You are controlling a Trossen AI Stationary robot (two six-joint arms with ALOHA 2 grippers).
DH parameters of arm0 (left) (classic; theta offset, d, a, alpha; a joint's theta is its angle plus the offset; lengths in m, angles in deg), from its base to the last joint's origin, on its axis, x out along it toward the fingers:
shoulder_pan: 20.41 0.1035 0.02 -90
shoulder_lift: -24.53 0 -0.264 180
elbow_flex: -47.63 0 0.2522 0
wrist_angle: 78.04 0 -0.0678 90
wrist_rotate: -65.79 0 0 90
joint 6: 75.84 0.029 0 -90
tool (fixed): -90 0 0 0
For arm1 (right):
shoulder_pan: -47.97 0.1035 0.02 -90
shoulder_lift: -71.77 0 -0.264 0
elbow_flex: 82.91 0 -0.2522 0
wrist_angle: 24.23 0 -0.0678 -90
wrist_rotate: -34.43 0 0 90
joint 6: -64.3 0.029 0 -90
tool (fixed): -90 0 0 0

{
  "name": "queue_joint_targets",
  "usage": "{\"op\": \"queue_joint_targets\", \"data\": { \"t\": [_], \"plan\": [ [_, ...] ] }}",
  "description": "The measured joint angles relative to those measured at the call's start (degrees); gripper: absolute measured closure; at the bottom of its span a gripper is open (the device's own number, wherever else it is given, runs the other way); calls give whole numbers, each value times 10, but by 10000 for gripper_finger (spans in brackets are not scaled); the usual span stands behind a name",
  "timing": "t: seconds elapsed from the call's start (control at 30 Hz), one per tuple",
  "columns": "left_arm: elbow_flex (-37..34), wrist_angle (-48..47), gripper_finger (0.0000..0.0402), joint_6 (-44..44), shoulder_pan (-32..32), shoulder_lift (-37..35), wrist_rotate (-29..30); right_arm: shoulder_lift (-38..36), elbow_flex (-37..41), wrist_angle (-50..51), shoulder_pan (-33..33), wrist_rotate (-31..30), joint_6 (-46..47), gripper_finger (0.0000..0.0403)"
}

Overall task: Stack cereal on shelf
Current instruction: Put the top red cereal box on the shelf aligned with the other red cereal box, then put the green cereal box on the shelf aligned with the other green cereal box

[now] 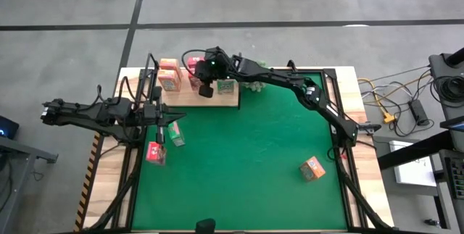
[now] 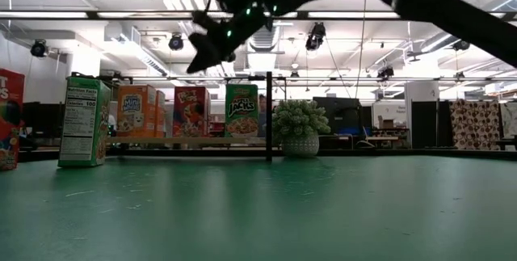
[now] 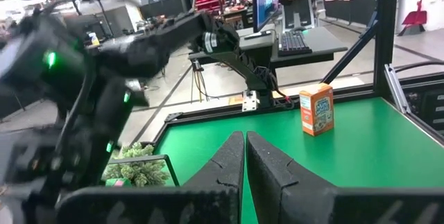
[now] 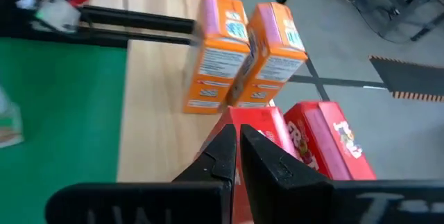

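Observation:
The shelf, a light wood board with black uprights, lies at the mat's far left. Cereal boxes stand upright on it: two orange, two red and a green one. My right gripper is shut and hovers above the red boxes, clear of their tops in the low view. A green box and a red box stand on the mat at the left. An orange box stands near the right. My left gripper waits shut at the mat's left edge.
A bushy plant in a white pot stands just right of the shelf. The green mat has free room across its middle. The shelf's black upright rises between the boxes and the plant.

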Motion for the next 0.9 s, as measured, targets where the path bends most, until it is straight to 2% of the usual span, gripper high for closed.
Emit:
{"op": "queue_joint_targets", "data": {
  "t": [0.13, 0.27, 0.53, 0.73, 0.9],
  "plan": [
    [0, 0, 402, -16, 0, 0, 0, -32, 0, 66, 14, -1, -13, 390],
    [0, -1, 402, -45, 0, 3, 0, -62, 0, 178, 30, 2, -14, 390],
    [-1, -19, 402, -166, -1, 53, 0, -81, 2, 404, 68, 2, 16, 390],
    [46, -122, 402, -323, -2, 118, 0, -81, 29, 447, 107, 3, 15, 390],
    [119, -285, 402, -440, -11, 187, -8, -81, 60, 451, 131, 4, 6, 390]
  ]
}}
